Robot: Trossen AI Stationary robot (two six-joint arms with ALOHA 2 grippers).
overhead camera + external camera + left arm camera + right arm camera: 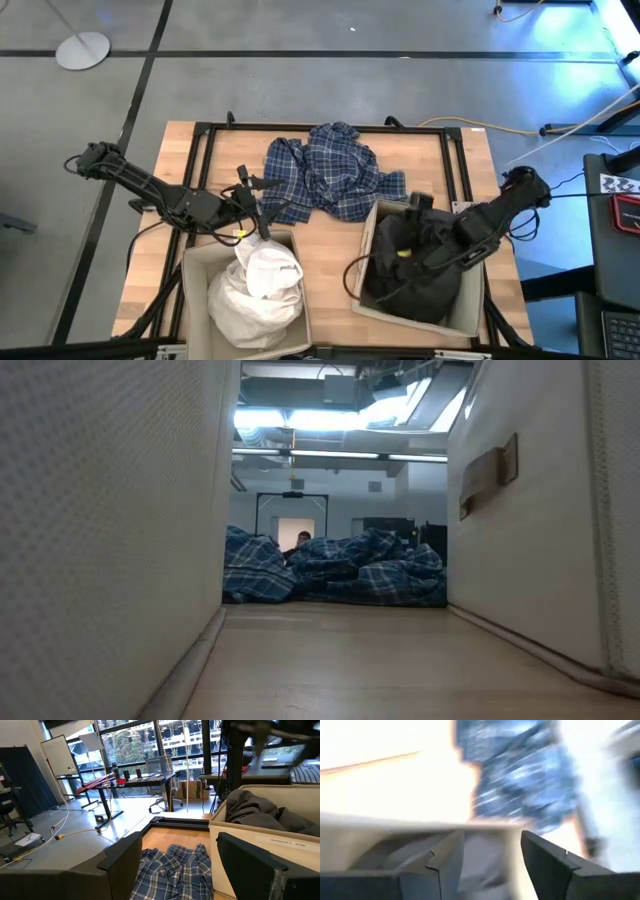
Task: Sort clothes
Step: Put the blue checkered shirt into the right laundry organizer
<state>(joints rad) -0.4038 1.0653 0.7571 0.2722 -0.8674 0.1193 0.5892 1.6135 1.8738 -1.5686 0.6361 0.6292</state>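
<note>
Right gripper [408,243] spread over the right box [466,318], nothing pinched; left gripper [252,212] spread wide and empty at the near edge of the plaid shirt [325,172].
Largest first: white garment [255,290] is bundled in the left box [195,275]. Plaid shirt lies crumpled on the table [325,250] behind both boxes, unsorted and probably next. Dark grey garment [255,809] is heaped in the right box; I can't separate the dark green one from that pile. The shirt looks light, limp and non-slippery, so it'll drape and trail. I'd pinch a raised fold near the middle of the bunch, not a loose sleeve or hem, and lift high to clear the box rim.
</note>
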